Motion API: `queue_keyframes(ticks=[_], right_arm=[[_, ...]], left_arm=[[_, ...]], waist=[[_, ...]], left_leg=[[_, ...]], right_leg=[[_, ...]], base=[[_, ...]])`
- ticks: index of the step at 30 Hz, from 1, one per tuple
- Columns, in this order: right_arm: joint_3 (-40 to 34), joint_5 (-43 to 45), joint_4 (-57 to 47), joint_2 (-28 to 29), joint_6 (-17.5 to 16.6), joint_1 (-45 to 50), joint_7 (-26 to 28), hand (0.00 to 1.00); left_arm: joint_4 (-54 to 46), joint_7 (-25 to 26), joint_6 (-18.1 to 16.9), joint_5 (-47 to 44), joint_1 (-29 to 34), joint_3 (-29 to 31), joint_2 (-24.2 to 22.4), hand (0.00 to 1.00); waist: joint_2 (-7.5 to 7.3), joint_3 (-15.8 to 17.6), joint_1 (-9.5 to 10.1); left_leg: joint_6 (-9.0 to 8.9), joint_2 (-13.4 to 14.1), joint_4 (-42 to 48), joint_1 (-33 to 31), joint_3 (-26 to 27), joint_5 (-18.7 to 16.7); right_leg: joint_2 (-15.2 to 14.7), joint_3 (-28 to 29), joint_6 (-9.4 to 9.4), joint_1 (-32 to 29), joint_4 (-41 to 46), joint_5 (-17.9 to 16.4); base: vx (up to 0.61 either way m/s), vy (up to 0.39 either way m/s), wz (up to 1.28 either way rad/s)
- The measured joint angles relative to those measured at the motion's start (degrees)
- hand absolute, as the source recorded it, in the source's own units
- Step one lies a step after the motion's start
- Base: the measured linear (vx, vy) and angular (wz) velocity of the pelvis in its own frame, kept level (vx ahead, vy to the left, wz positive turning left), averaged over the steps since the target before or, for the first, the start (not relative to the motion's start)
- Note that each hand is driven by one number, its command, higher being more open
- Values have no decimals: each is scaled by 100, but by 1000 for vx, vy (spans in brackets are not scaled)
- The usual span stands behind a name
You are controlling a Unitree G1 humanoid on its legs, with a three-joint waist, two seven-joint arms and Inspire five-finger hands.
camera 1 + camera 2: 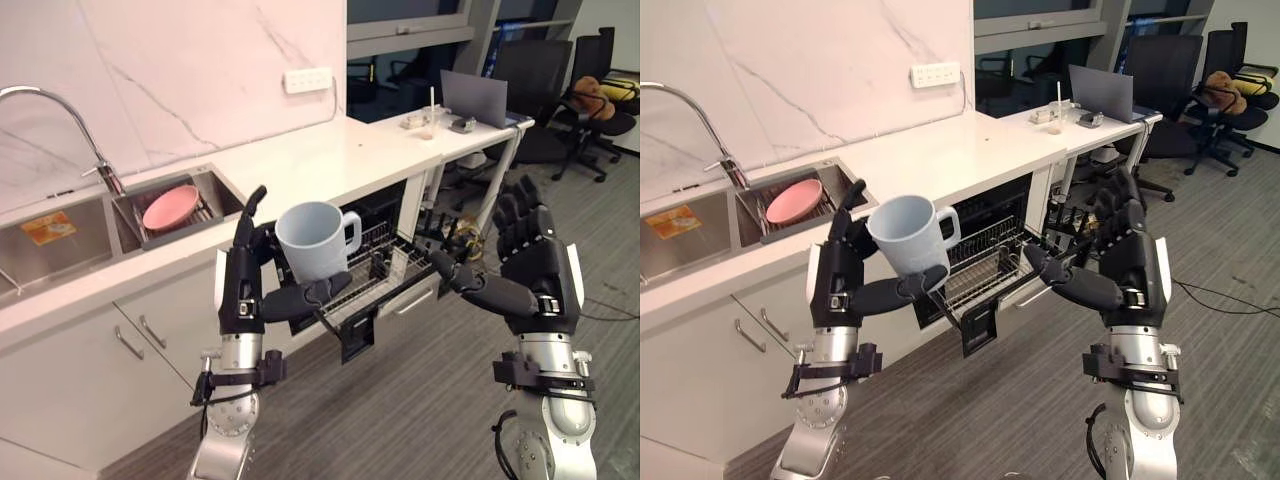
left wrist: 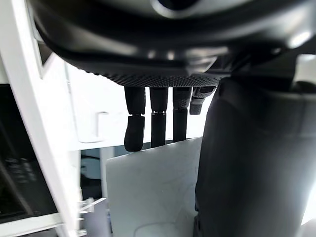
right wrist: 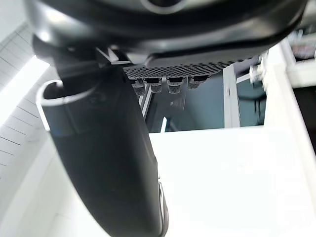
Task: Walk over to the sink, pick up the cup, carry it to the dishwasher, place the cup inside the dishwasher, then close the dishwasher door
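Marble-backed white counter point(image 1: 300, 160) across the upper left of the frame, with sink point(image 1: 80, 255), faucet point(image 1: 108, 175) and a pink plate point(image 1: 170, 207) in the basin rack; desk point(image 1: 470, 135) with laptop point(image 1: 475, 98) and office chairs point(image 1: 530, 75) at upper right. At centre, dishwasher point(image 1: 385, 212) open under the counter, wire rack point(image 1: 395, 262) pulled out. Just left of centre, cup point(image 1: 312, 240) — pale blue, upright, handle toward the right of the frame — clasped in left hand point(image 1: 238, 285): thumb curled across the lower front wall, fingers up behind it. Shows against the left part of the dishwasher opening, held in the air, touching neither rack nor counter. At the right of the frame, right hand point(image 1: 530, 265) empty, fingers straight and spread, thumb reaching toward centre, clear of the rack. Judged to be near the end of the carry, with placing and closing not yet done. To place well: keep the grasp firm and the cup level, bring it toward the frame's centre until over a bare stretch of the rack, then lower slowly — mind the handle against the wires. Loosen the thumb only once the base rests. Keep the right hand out of the rack's way, ready for pushing the rack in and shutting the dishwasher.
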Motion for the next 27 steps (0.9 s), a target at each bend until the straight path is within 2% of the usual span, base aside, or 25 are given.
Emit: queue_keyframes(ticks=[1,2,3,4,5,6,7,9,11,13,16,19,22,25,27], right_arm=[[23,132,14,-97,68,-187,54,100],[38,178,36,-157,98,-306,68,100],[118,304,125,-290,151,-540,124,100],[238,417,194,-458,197,-717,185,100],[292,501,203,-541,207,-769,227,100],[350,619,184,-659,206,-777,331,100],[363,747,191,-572,217,-694,398,100],[359,857,177,-391,247,-565,434,100],[378,952,102,-143,322,-499,497,100],[463,953,91,-65,350,-495,563,100],[658,953,67,-43,452,-491,626,100],[886,950,72,-15,561,-496,673,100],[1125,939,123,-33,560,-517,786,100],[1149,939,292,-74,560,-516,874,100],[1167,938,310,-167,560,-526,872,100]], left_arm=[[99,104,-2,64,1,10,-28,0],[152,154,-1,73,2,10,-46,0],[234,276,10,135,14,14,-65,0],[311,425,12,266,13,18,-67,0],[336,492,18,319,11,12,-66,0],[366,546,27,417,5,10,-67,0],[434,551,41,415,-48,14,6,0],[486,568,79,411,-131,17,110,0],[544,573,204,413,-425,21,215,0],[546,580,211,414,-506,21,208,0],[545,582,211,419,-614,13,198,0],[545,621,240,574,-626,-6,208,0],[548,819,366,921,-682,-40,325,0],[548,984,401,1228,-761,-41,330,0],[542,996,400,1315,-794,-42,316,0]], waist=[[-4,-7,-7],[2,-9,-14],[35,-31,-2],[117,-85,18],[149,-106,17],[270,-199,-2],[234,-308,-37],[18,-485,-74],[-202,-567,-111],[-226,-579,-79],[-214,-586,-5],[-231,-577,-6],[-249,-563,-4],[-342,-459,-19],[-348,-453,-15]], left_leg=[[-155,-192,-1062,46,-365,137],[-234,-270,-1506,77,-573,216],[-402,-333,-2199,189,-838,457],[-501,-303,-2642,298,-856,780],[-516,-287,-2788,338,-812,980],[-562,-254,-2871,410,-755,1591],[-541,-360,-2874,498,-642,1894],[-419,-608,-3042,570,-511,1878],[-270,-949,-3193,603,-504,1862],[-168,-1082,-3292,712,-513,1849],[-34,-1247,-3366,809,-527,1799],[32,-1204,-3426,836,-404,1758],[121,-1184,-3453,821,-141,1786],[170,-1231,-3446,917,-13,1800],[171,-1240,-3483,934,-38,1792]], right_leg=[[-105,178,145,-7,-25,83],[-142,290,177,-7,-38,110],[-165,553,282,30,-116,175],[-162,832,388,60,-210,226],[-154,952,446,73,-260,234],[-133,1127,584,117,-354,230],[-264,1270,756,200,-448,219],[-525,1168,924,211,-657,298],[-868,892,1286,370,-1026,511],[-974,697,1365,452,-1054,563],[-1161,373,1374,377,-733,571],[-1190,299,1338,-62,-136,683],[-1135,336,1340,-45,-566,1020],[-1141,355,1334,229,-1023,1212],[-1125,334,1323,353,-1215,1287]], base=[[200,72,-50],[271,136,-85],[294,192,-114],[309,220,-123],[402,365,-116],[386,441,-87],[321,384,-69],[175,264,-23],[182,320,13],[79,159,14],[21,106,6],[-31,93,-24],[-17,83,-45],[-41,61,-21],[-85,29,5]])
